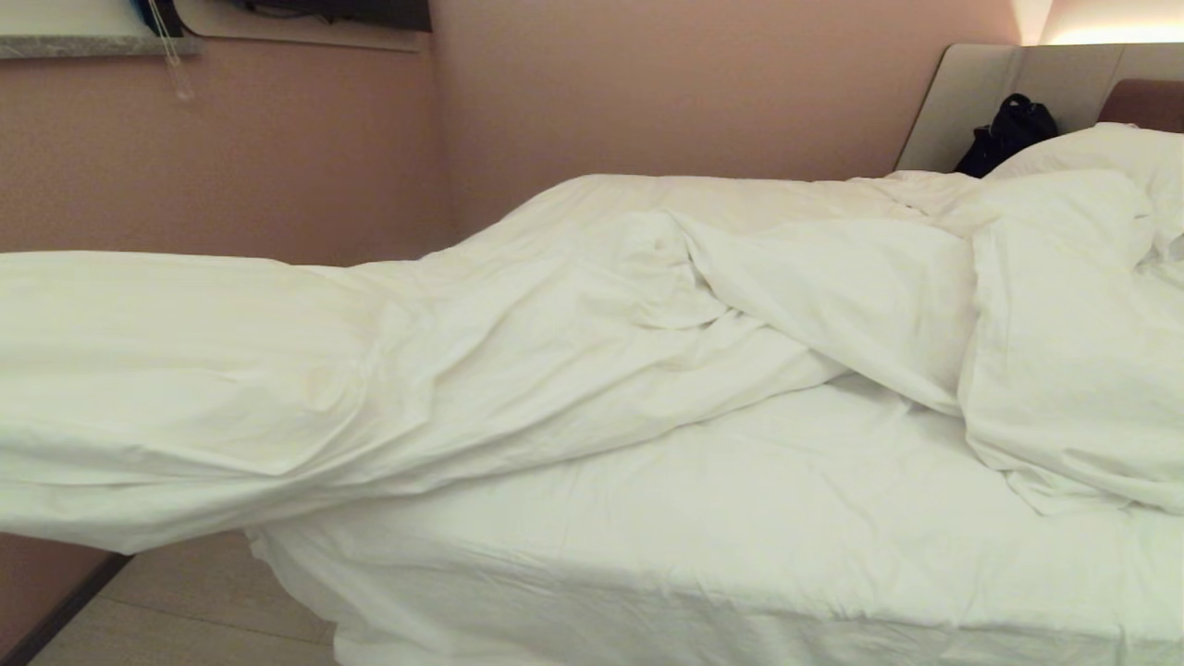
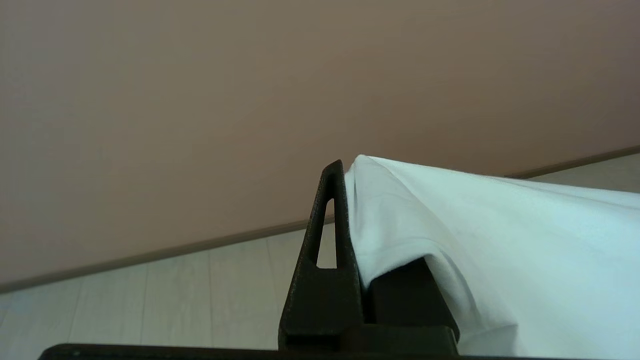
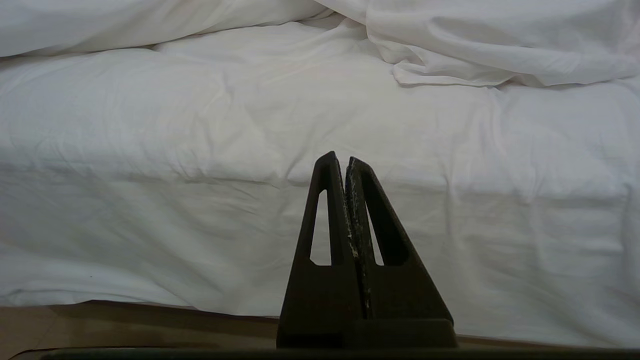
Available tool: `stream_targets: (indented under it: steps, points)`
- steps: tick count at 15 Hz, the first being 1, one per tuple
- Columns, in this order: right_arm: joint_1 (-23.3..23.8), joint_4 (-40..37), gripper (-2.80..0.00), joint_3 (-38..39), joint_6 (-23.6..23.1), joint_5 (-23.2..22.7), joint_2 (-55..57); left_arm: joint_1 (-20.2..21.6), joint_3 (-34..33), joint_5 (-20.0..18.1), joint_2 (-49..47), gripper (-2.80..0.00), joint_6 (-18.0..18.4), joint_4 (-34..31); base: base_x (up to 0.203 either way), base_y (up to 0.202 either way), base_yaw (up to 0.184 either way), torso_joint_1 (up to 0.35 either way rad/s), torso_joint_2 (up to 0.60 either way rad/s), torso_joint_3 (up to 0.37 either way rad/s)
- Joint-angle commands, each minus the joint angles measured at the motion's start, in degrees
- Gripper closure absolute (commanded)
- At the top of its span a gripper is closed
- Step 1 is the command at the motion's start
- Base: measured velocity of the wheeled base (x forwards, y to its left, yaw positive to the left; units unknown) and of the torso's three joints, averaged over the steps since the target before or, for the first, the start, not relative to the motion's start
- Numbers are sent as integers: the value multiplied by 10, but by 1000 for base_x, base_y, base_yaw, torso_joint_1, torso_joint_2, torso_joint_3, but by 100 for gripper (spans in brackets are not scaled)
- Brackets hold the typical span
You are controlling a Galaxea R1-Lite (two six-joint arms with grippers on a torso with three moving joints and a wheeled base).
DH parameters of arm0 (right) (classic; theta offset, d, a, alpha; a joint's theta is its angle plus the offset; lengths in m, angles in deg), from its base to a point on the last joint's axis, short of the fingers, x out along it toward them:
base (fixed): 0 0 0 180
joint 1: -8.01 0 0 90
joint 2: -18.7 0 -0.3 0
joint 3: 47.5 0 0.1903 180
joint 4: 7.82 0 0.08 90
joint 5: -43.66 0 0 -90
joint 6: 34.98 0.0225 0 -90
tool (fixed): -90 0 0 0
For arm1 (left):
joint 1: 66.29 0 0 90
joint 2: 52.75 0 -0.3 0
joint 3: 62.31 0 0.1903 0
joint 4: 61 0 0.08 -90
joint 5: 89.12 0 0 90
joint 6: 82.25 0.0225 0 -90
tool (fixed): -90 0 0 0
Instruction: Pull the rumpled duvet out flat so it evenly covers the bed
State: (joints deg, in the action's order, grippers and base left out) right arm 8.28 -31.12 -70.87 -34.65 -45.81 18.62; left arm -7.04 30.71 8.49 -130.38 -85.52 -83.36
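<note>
My left fingers (image 2: 345,200) are pinching a corner of the duvet (image 1: 573,305), which is stretching in a long band from that grip off the bed's (image 1: 703,518) foot back toward the pillows. I am judging the pull must run along that band, away from the headboard. My right fingers (image 3: 345,167) are hanging pressed together and empty beside the mattress.

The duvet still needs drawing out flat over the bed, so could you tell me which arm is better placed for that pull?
Left, probably. The left gripper is shut on the duvet, stretched out past the bed. The right gripper is shut, empty, facing the mattress side.
</note>
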Motion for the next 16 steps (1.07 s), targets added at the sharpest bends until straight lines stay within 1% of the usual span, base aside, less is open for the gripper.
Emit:
stream_targets:
  steps: [1,4,7,13,16]
  points:
    - [0,0,0,0,0,0,1,32,-1,-2,-16,0,-2,1,0,0,0,0,0,0]
    - [0,0,0,0,0,0,1,56,-3,-10,-23,0,-2,1,0,0,0,0,0,0]
    - [0,0,0,0,0,0,1,92,-3,-45,-25,0,-2,0,0,0,0,0,0,0]
    - [0,0,0,0,0,0,1,116,-9,-49,-54,0,-2,1,0,0,0,0,0,0]
    - [0,0,0,0,0,0,1,122,-31,-51,-64,0,-1,1,0,0,0,0,0,0]
